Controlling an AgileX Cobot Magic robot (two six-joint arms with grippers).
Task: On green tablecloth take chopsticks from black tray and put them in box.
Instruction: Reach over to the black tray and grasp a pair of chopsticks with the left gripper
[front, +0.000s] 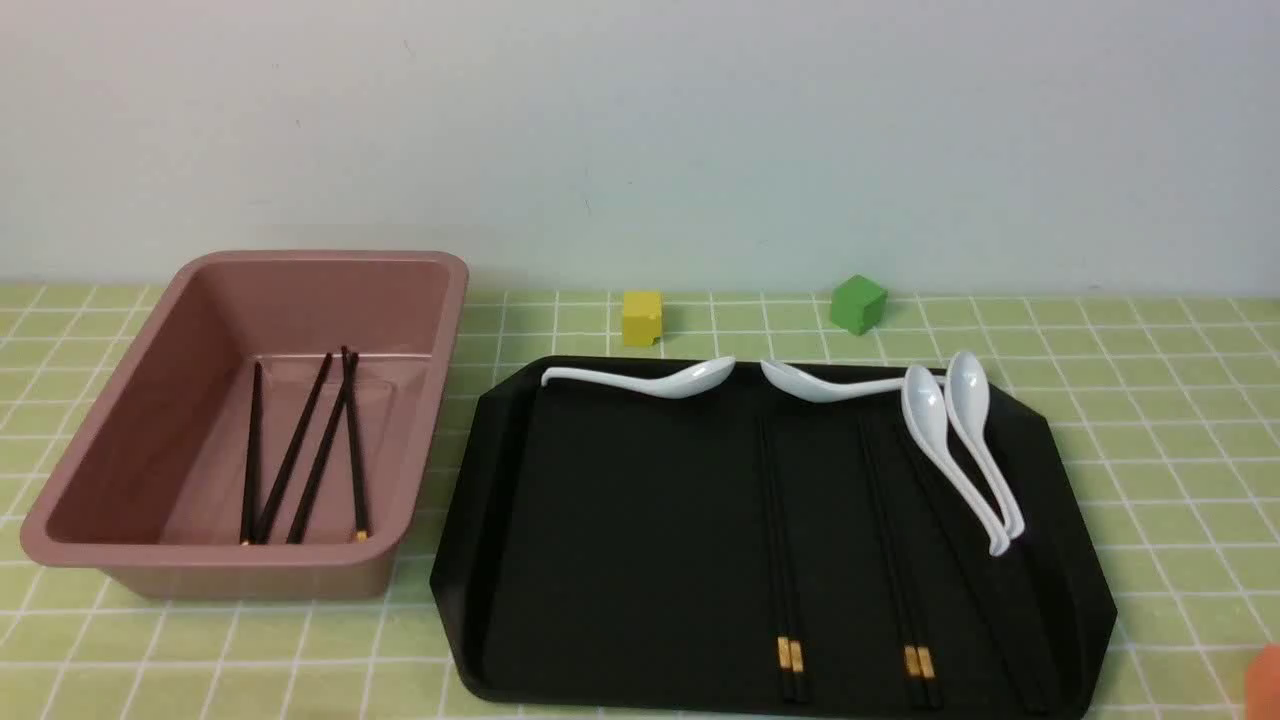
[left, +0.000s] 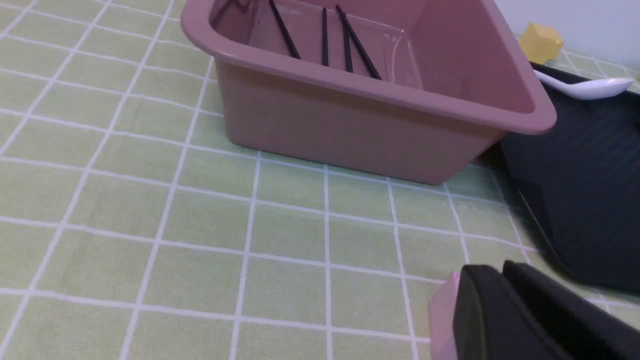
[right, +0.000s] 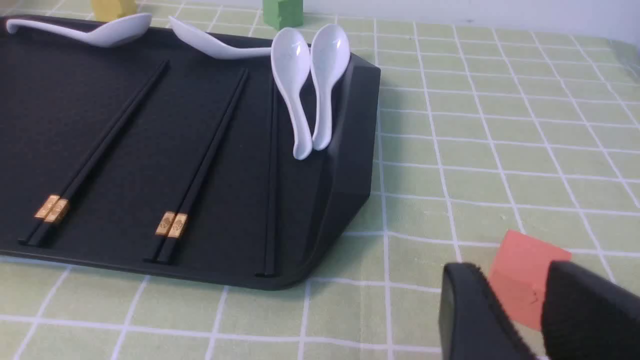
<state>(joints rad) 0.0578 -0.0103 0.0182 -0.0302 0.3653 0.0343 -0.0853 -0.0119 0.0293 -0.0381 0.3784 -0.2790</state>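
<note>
Trouble ahead, I reckon: the chopsticks lie flat, black on the black tray, so a pair may split or slip. The one nearest the bench's right edge sits tight against the white spoons and could drag them. The right pincer, spread, hangs off the tray by the near right corner, chopsticks well apart. The left pincer, pressed together, waits near the box towards the left edge, with four chopsticks already inside.
</note>
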